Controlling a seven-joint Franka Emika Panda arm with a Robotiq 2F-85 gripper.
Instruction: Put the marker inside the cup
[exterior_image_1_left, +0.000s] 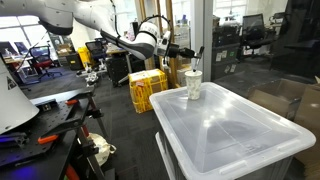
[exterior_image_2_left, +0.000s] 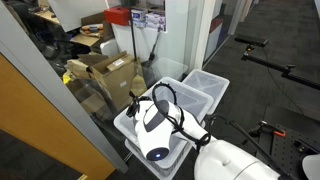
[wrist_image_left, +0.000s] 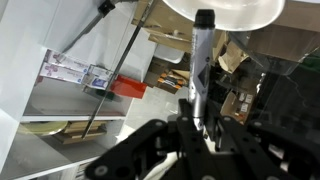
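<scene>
Atop the lid of a clear plastic storage bin, which serves as the desk (exterior_image_1_left: 240, 130), the cup (exterior_image_1_left: 193, 85) stands upright. It is whitish and sits close to the lid's far corner, near the edge on the arm's side. From the cup the lid spreads wide and smooth toward the camera, bounded by a rounded rim.

A white robot arm (exterior_image_1_left: 100, 25) reaches across from the upper left of this exterior view. Its claw (exterior_image_1_left: 188, 52) hangs in the air above the cup, apart from it, and is clamped on the marker (exterior_image_1_left: 197, 54). The marker is slim and grey with a black cap and juts out past the fingers.

The wrist view looks along the marker (wrist_image_left: 200, 60). The claw (wrist_image_left: 199, 112) grips its near end between dark fingers (wrist_image_left: 213, 125), and its far end points at the pale oval of the cup (wrist_image_left: 220, 8) at the top edge.

Beside the bin, on the dark floor, sits a yellow crate (exterior_image_1_left: 147, 88). Glass panels and office chairs lie behind it. In an exterior view from above, the arm (exterior_image_2_left: 155, 125) covers part of the bin, and a second clear bin (exterior_image_2_left: 205, 85) stands just beside it. Cardboard boxes (exterior_image_2_left: 105, 68) are stacked behind glass to one side.

Marks on the cup's side are too faint to read. A red box (wrist_image_left: 128, 88) in the wrist view shows no readable text.
</scene>
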